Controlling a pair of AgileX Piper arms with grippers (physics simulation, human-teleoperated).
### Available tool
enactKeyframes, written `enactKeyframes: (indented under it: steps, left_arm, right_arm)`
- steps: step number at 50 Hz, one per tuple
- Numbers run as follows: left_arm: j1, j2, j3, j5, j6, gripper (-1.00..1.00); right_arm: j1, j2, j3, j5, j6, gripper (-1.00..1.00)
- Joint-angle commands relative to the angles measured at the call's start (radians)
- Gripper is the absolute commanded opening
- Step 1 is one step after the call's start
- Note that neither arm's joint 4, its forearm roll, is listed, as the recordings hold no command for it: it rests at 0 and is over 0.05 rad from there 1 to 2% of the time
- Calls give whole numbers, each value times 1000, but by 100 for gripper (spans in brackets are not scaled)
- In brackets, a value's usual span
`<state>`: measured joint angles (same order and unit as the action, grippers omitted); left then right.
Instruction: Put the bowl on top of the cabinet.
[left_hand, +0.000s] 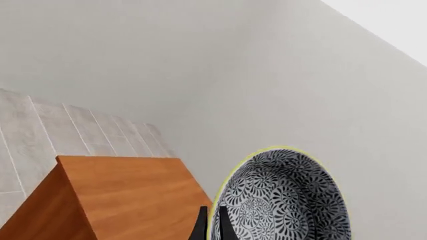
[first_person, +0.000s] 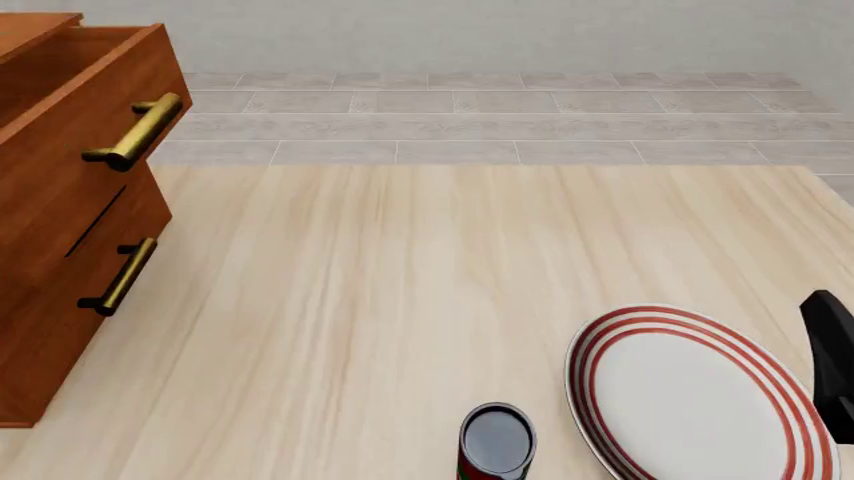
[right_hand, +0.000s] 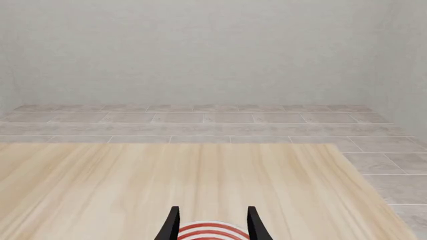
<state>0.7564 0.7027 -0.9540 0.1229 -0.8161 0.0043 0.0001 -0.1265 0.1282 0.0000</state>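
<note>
In the left wrist view the bowl (left_hand: 283, 200), white with a dark floral pattern and a yellowish rim, is lifted and tipped on its side. My left gripper (left_hand: 212, 212) is shut on its rim. The bowl hangs beside and above the reddish-brown top of the cabinet (left_hand: 127, 192). In the front view the cabinet (first_person: 60, 210) stands at the table's left with brass handles (first_person: 134, 132); neither the bowl nor the left gripper shows there. My right gripper (right_hand: 213, 212) is open, low over the table with nothing between its fingers.
A flat white plate with red rings (first_person: 694, 395) lies at the near right, under the right gripper. A dark can (first_person: 497, 442) stands at the front edge, left of the plate. The cabinet's upper drawer looks slightly pulled out. The right arm (first_person: 834, 360) shows at the right edge.
</note>
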Motion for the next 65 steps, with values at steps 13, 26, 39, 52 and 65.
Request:
enactKeyframes:
  steps: [13, 26, 39, 52, 65]
  left_arm:
    - [69, 166, -26, -56, 82, -100]
    - [49, 189, -36, -53, 122, -100]
    - [51, 231, -39, -64, 183, -100]
    - [41, 254, -41, -58, 218, -100]
    - [21, 273, -31, -67, 238, -100]
  right_arm:
    - [0, 0, 0, 0, 0, 100]
    - [0, 0, 0, 0, 0, 100]
    - [0, 0, 0, 0, 0, 100]
    - [0, 0, 0, 0, 0, 100]
    - [0, 0, 0, 0, 0, 100]
